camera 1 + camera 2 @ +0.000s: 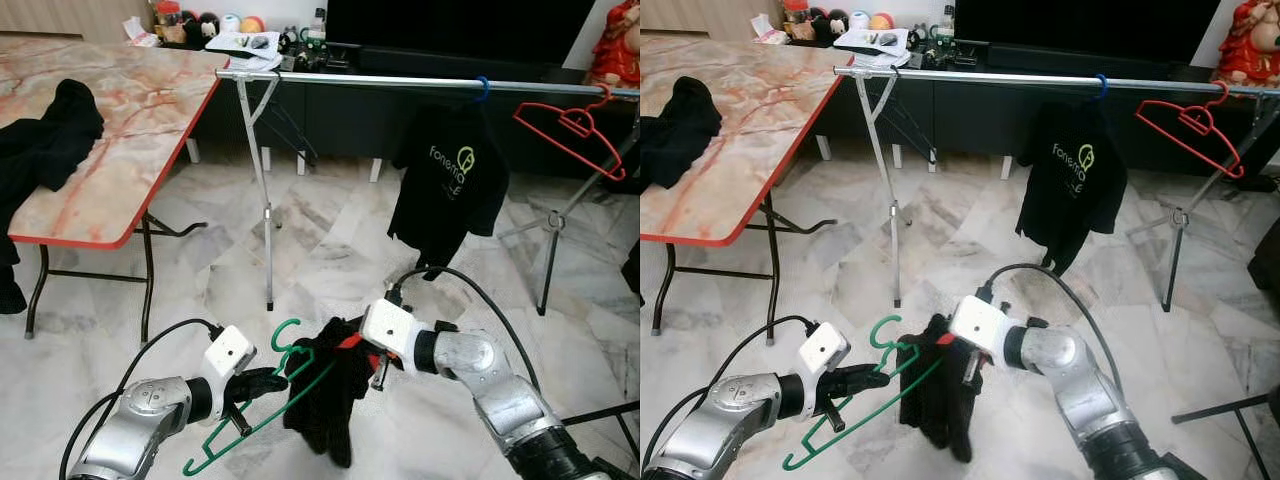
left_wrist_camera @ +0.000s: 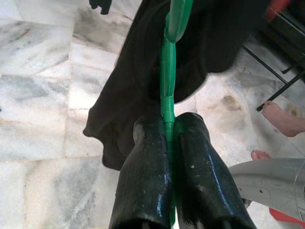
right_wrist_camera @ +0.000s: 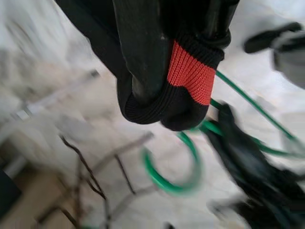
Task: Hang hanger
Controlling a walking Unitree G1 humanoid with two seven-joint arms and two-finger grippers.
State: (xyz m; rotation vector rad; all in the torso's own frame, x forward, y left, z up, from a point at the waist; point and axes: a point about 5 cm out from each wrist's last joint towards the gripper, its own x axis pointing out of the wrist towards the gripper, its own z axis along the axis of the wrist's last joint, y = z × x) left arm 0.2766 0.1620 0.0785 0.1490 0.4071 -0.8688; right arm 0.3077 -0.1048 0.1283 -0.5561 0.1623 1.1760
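My left tool (image 1: 272,381) is clamped on the green hanger (image 1: 262,412), low over the marble floor. My right tool (image 1: 352,352) pinches the black garment's (image 1: 325,400) red-trimmed collar, w/ the garment draped on the hanger btw both, in front of the rail (image 1: 400,82)

A green plastic hanger (image 1: 262,405) hangs tilted low over the marble floor, its hook up, with a black garment (image 1: 325,400) with a red cuff draped on one end.

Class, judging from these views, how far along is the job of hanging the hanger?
Done: one black shirt and an empty red hanger already hang on the rail. In hand: the left gripper clamps the green hanger; the right gripper pinches the black garment. Left: dressing the hanger, then hooking it on the rail.
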